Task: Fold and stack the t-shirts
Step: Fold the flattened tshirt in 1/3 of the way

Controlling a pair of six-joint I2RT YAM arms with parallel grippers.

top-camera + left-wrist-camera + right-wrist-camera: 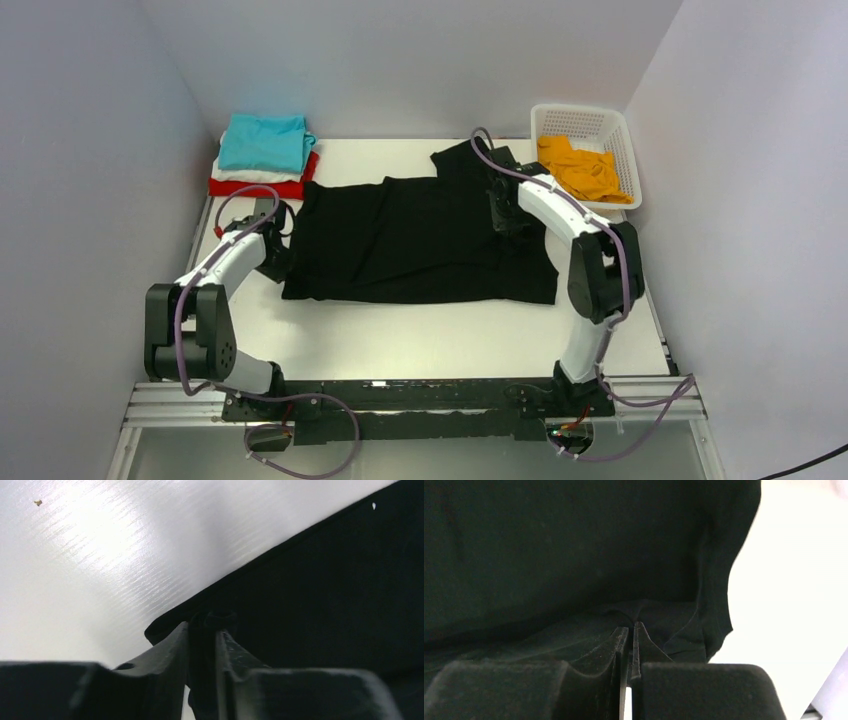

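The large black t-shirt (420,240) lies spread across the middle of the table. My left gripper (278,250) is partly open at its left edge; the left wrist view shows black cloth (320,590) loose between the jaws (202,630). My right gripper (500,215) is shut on the shirt's right part near a sleeve; the right wrist view shows the cloth (574,550) caught at the closed tips (630,626). A folded stack of teal (265,142), white and red (260,186) shirts sits at the back left. An orange shirt (583,168) lies in the basket.
The white lattice basket (620,125) stands at the back right corner. White walls close in the table on three sides. Bare table (420,335) shows in front of the black shirt. The arm bases sit on a rail (400,395) at the near edge.
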